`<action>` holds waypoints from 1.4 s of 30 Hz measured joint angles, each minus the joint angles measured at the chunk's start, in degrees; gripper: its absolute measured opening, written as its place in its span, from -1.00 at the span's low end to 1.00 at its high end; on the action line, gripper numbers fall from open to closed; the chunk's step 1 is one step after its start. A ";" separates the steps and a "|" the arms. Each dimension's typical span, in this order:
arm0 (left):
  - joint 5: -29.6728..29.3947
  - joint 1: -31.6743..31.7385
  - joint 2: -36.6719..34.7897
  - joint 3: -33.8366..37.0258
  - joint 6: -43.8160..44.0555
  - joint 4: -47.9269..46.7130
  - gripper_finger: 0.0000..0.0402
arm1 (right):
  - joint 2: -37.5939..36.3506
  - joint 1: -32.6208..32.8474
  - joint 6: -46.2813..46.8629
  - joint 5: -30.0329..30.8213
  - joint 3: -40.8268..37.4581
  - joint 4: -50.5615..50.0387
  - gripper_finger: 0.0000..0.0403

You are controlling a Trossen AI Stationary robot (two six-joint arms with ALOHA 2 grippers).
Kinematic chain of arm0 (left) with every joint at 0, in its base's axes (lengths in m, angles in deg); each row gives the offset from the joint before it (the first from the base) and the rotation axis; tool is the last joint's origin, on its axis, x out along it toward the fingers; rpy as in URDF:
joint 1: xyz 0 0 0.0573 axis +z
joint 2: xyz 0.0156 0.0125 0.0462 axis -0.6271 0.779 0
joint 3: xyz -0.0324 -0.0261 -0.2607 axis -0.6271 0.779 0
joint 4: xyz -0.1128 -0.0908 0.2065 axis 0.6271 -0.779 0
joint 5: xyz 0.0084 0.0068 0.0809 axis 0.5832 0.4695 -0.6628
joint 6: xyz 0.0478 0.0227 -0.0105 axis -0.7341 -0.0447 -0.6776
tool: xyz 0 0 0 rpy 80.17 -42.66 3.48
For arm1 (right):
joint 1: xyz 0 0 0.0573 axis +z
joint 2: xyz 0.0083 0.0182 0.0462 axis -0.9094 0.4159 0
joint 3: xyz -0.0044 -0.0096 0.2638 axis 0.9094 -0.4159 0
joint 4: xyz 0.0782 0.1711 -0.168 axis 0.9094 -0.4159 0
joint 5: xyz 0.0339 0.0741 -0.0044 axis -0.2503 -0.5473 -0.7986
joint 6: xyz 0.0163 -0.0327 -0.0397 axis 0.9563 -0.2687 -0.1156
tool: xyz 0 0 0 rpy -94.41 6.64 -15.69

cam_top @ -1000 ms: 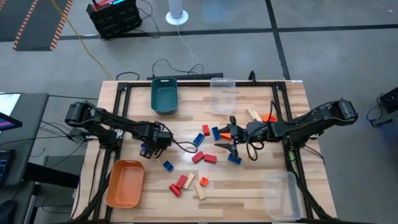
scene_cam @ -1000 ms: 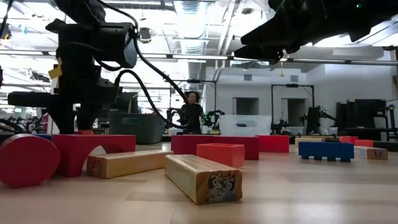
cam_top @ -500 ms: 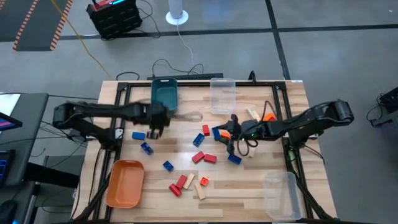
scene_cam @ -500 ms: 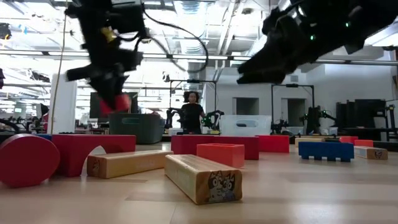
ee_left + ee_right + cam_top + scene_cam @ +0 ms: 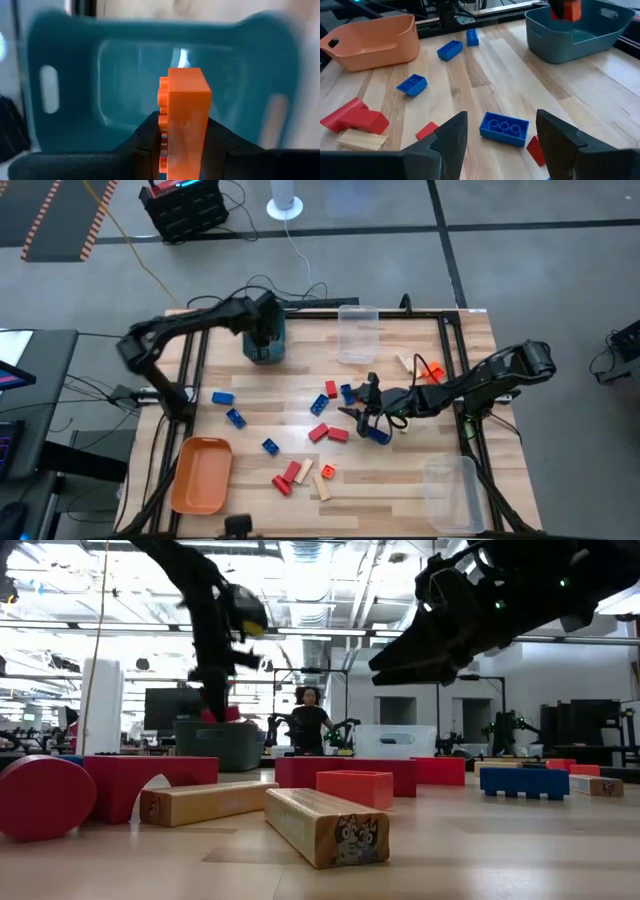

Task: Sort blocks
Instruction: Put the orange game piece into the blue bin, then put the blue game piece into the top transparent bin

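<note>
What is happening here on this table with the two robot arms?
The robot is sorting toy blocks into bins. The left gripper holds an orange block above the teal bin at the far side of the table, ready to drop it in. The right gripper is open and is held well above the blocks near the middle of the table. Other red, blue and wooden blocks lie scattered on the table. The orange bin looks empty.
</note>
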 joint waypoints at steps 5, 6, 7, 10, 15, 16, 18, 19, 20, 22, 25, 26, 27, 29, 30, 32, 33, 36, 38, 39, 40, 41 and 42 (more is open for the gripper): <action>-0.01 3.09 9.10 -5.18 0.42 -1.55 -0.58 | -1.45 0.80 -0.04 0.11 -0.02 -3.12 0.13; -0.02 3.27 10.48 -6.18 0.68 -2.49 -0.58 | -1.59 0.86 -0.04 0.07 -0.02 -3.41 0.13; -0.02 3.36 11.71 -7.10 1.24 -3.43 -0.58 | -1.69 1.03 -0.05 0.08 -0.02 -3.59 0.13; 0.00 3.31 13.88 -8.92 3.23 -4.00 -0.43 | -1.72 1.34 -0.18 0.09 -0.02 -3.84 0.13; -0.16 2.65 13.13 -9.22 2.53 -5.44 0.07 | -1.72 1.35 -0.19 0.07 -0.02 -4.27 0.12; -0.19 2.33 12.17 -9.22 2.50 -6.24 0.13 | -1.72 1.35 -0.22 0.06 -0.02 -4.27 0.12; -0.15 1.40 9.25 -9.22 3.29 -7.40 0.20 | -1.72 1.35 -0.24 0.06 -0.02 -4.27 0.12; -0.05 0.71 7.43 -9.22 3.98 -8.02 0.21 | -1.72 1.35 -0.43 0.08 -0.02 -4.30 0.12; 0.07 -0.09 5.36 -9.22 4.63 -8.71 0.21 | -1.72 1.35 -0.74 0.22 -0.04 -4.30 0.12; -0.04 -2.87 1.20 -9.22 6.42 -10.03 0.19 | -1.74 1.41 -1.09 1.91 -0.04 -4.33 0.12; -1.81 -9.26 -5.37 -8.06 10.09 -11.59 0.15 | -1.72 2.47 -0.98 4.46 -0.04 -4.49 0.12; -1.95 -11.69 -7.52 -7.02 11.65 -11.82 0.13 | -1.59 3.10 -0.76 5.90 -0.04 -4.45 0.12; -2.04 -14.44 -9.60 -5.75 13.54 -12.11 0.12 | -1.30 3.84 -0.20 7.79 -0.04 -4.22 0.12; -2.12 -20.22 -13.23 -2.93 17.75 -12.28 0.11 | -0.52 5.24 0.54 12.03 -0.04 -3.78 0.12; -2.10 -23.11 -14.72 -1.40 19.61 -12.23 0.11 | 0.16 5.90 0.63 14.12 -0.04 -3.02 0.12; -2.18 -28.46 -17.00 1.56 22.94 -12.69 0.11 | 1.69 6.93 -0.23 17.57 -0.04 -1.03 0.12; -2.39 -30.89 -17.69 2.92 24.71 -13.11 0.11 | 2.33 7.30 -1.10 18.19 -0.04 -0.45 0.12; -2.55 -36.74 -18.53 6.29 29.39 -15.14 0.11 | 3.76 7.19 -2.50 18.30 -0.04 0.18 0.12; -1.96 -39.58 -17.54 7.57 31.64 -18.02 0.11 | 3.82 6.99 -2.58 18.06 -0.09 -0.33 0.12; -1.17 -40.82 -16.57 8.00 32.30 -19.12 0.11 | 3.70 6.94 -2.58 18.02 -0.09 -0.21 0.12; -0.80 -41.97 -15.55 8.41 32.65 -19.98 0.11 | 3.38 6.92 -2.61 18.01 -0.09 -0.57 0.12; -0.29 -43.05 -14.44 8.80 32.74 -20.50 0.11 | 2.94 6.97 -2.72 17.96 -0.09 -1.25 0.12; 0.37 -44.10 -13.20 9.05 32.53 -20.99 0.11 | 2.61 7.12 -2.77 17.90 -0.09 -1.53 0.12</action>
